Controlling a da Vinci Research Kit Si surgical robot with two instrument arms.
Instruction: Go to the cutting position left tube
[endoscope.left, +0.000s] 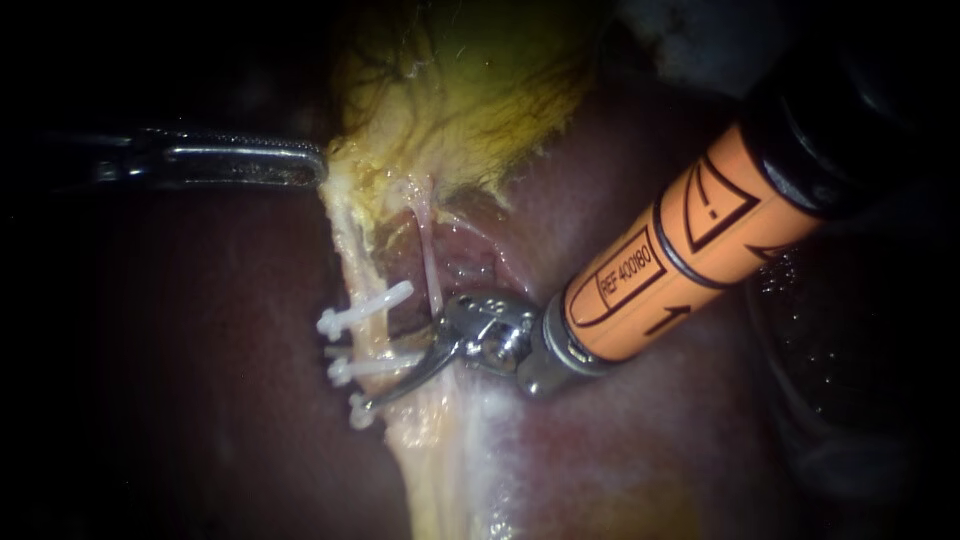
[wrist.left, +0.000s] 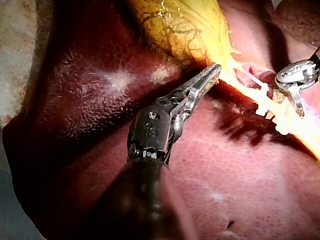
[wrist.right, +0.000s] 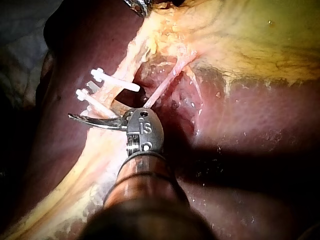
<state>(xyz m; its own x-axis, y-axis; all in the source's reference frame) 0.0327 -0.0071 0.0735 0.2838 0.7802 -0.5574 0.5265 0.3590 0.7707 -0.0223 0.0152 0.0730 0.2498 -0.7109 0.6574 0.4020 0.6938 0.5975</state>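
The right instrument (endoscope.left: 370, 400), its orange sleeve (endoscope.left: 680, 250) carrying black print, is reaching in from the right. Its curved blades are open around the left tube (endoscope.left: 352, 268), near the lowest of three white clips (endoscope.left: 365, 308). Farther off, the left instrument (endoscope.left: 312, 165) is gripping the gallbladder (endoscope.left: 470, 90) at its edge.

Clips (endoscope.left: 365, 308): matt white plastic. Left instrument (wrist.left: 216, 70): ridged, shiny metal. Liver (wrist.left: 240, 170): wet, glossy, finely pebbled. Gallbladder (wrist.left: 180, 30): slick, veined.

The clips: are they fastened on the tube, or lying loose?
On. Three white clips each cross the left tube, ends sticking out on both sides.
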